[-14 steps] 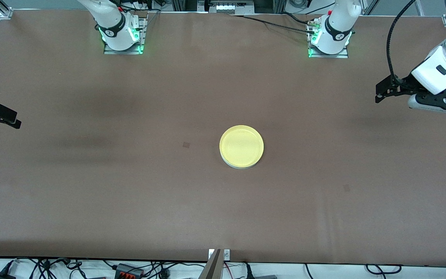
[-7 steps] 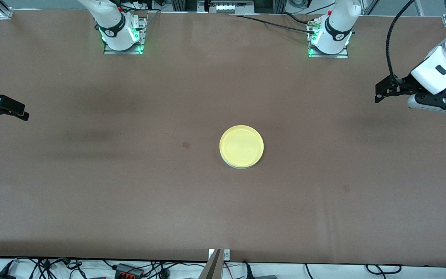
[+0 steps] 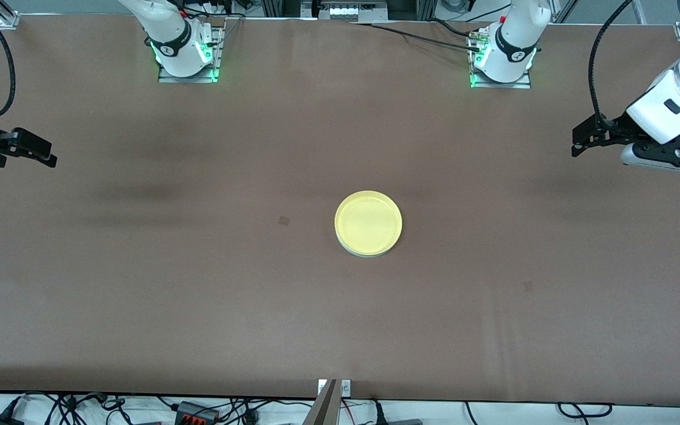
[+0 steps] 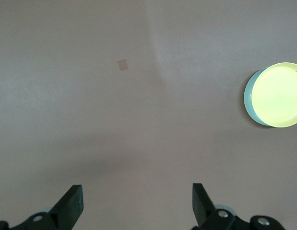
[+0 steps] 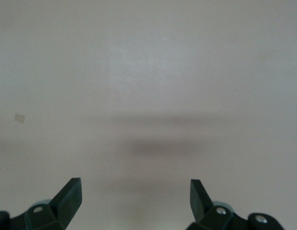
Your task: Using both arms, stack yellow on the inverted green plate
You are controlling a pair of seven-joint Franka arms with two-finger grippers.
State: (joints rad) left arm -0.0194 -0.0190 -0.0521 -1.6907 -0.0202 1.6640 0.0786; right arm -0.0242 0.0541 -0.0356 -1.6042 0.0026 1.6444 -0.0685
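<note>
While both arms hang back at the ends of the table, the yellow plate sits right side up near the middle of the brown table, stacked on the green plate. Only a thin pale sliver of the green plate peeks out under the yellow one's edge on the side nearer the front camera, so I can't tell whether it's flipped over. From the left wrist camera you can see that same green crescent poking out beside the yellow plate.

Left gripper is up in the air over the table, well apart from the yellow plate toward the left arm's end, fingers spread wide and holding nothing. Right gripper is well apart from the yellow plate toward the right arm's end, also spread wide with nothing in it.
</note>
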